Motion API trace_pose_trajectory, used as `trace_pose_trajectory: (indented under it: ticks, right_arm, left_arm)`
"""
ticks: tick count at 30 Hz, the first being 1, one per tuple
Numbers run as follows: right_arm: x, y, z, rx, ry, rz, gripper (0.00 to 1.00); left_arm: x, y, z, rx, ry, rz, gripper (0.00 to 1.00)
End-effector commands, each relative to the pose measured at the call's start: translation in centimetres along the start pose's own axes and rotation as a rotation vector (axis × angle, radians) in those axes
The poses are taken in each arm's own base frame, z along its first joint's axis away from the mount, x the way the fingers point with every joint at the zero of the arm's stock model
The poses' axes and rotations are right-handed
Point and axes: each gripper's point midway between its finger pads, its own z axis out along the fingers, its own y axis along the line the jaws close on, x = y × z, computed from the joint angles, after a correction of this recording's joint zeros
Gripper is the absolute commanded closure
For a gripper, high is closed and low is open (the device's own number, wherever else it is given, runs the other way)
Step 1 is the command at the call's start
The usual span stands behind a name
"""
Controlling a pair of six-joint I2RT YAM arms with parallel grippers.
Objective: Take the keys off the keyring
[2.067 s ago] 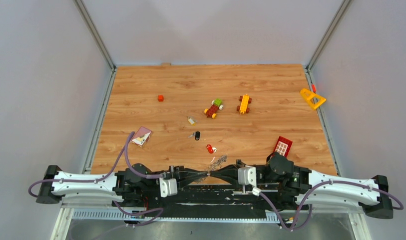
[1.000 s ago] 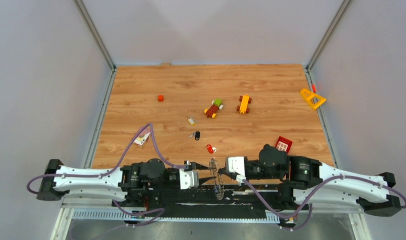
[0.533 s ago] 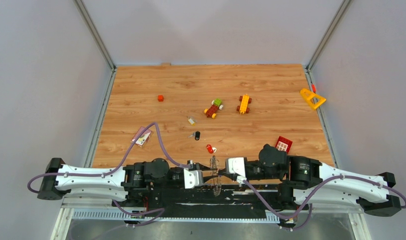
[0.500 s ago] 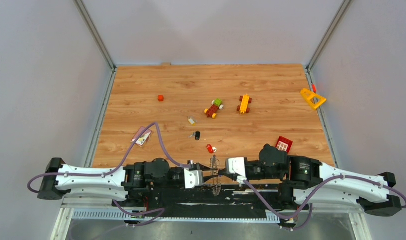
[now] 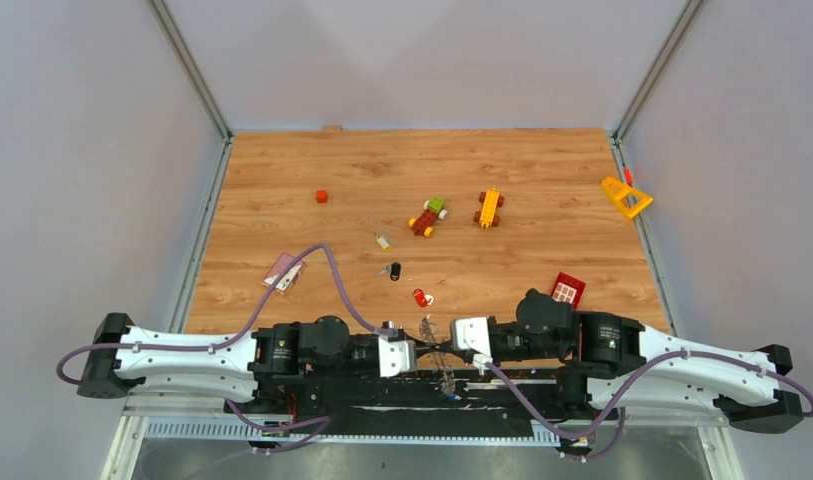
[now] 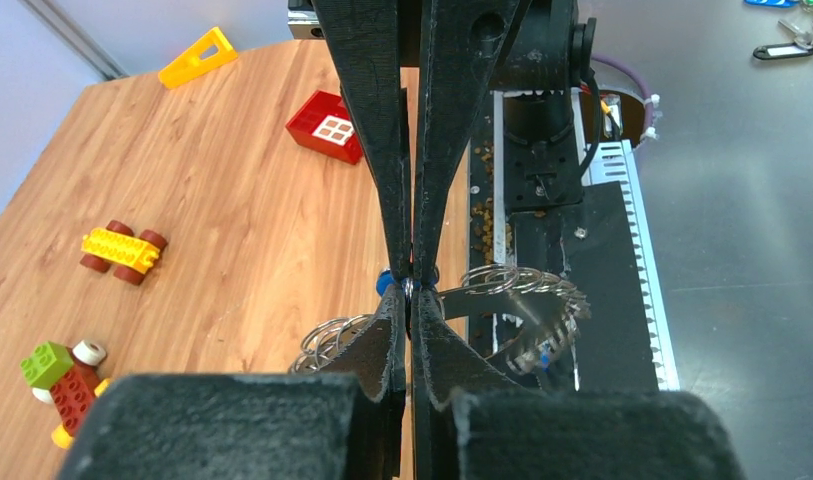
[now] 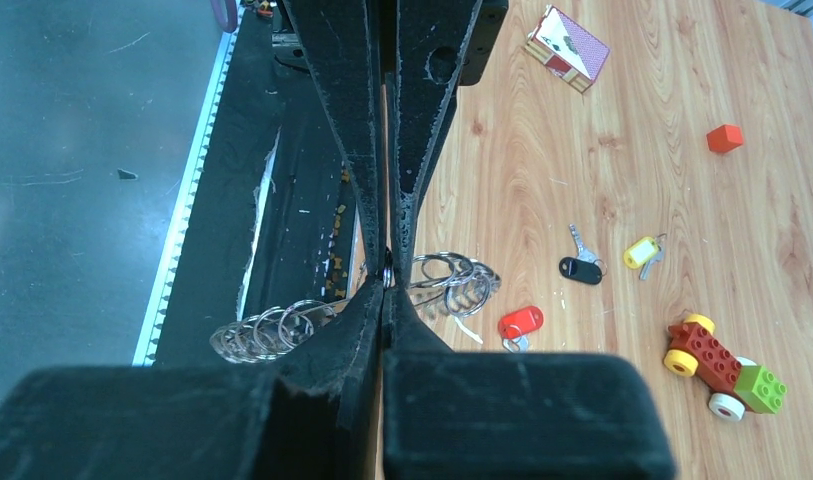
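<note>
My two grippers meet tip to tip over the table's near edge. The left gripper (image 5: 422,349) (image 6: 410,300) is shut on a thin silver loop of the keyring (image 5: 444,372) (image 6: 527,290). From the opposite side, the right gripper (image 5: 440,344) (image 7: 386,285) is shut on the same spot. The keyring (image 7: 457,280) carries a coil of small split rings that fans out on both sides of the fingers. A blue key head (image 6: 384,284) peeks out beside the tips. Three keys lie loose on the wood: red (image 5: 420,297) (image 7: 520,322), black (image 5: 394,270) (image 7: 580,268) and yellow (image 5: 383,241) (image 7: 642,250).
Two toy block vehicles (image 5: 428,216) (image 5: 489,208) stand mid-table. A red window block (image 5: 567,290) lies near the right arm, and a yellow triangle (image 5: 625,197) lies at the right edge. A small orange cube (image 5: 321,196) and a little house block (image 5: 284,272) lie to the left.
The left gripper has slid right to meet the right gripper and shut on the keyring. The keyring has swung and hangs lower. The right arm has barely moved.
</note>
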Motion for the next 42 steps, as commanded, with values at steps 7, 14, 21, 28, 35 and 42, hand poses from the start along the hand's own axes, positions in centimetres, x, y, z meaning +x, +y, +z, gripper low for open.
trace_pose_trajectory:
  ticks: [7,14,21,28,35,42]
  right_arm:
    - [-4.1,-1.9,-1.2,0.1,-0.182,-0.032,0.77]
    - [-4.8,-1.9,-2.1,0.151,-0.321,0.008,0.68]
    - [-4.2,-0.9,-0.8,0.096,-0.323,0.038,0.73]
    - [-3.6,0.1,0.8,0.031,-0.283,0.048,0.74]
    - [-3.2,-0.3,1.0,0.051,-0.266,0.056,0.77]
    - [-3.0,-0.7,0.7,0.08,-0.263,0.062,0.78]
  left_arm:
    - [-2.8,1.2,-0.5,-0.042,-0.091,0.018,1.0]
    - [-3.8,1.0,-1.9,-0.047,-0.222,0.021,1.0]
    - [-4.6,1.1,-2.9,-0.057,-0.295,0.017,1.0]
    - [-4.9,1.1,-3.2,-0.059,-0.311,0.014,1.0]
    - [-4.9,1.1,-3.4,-0.056,-0.313,0.017,1.0]
    - [-5.0,1.2,-3.8,-0.064,-0.322,0.013,1.0]
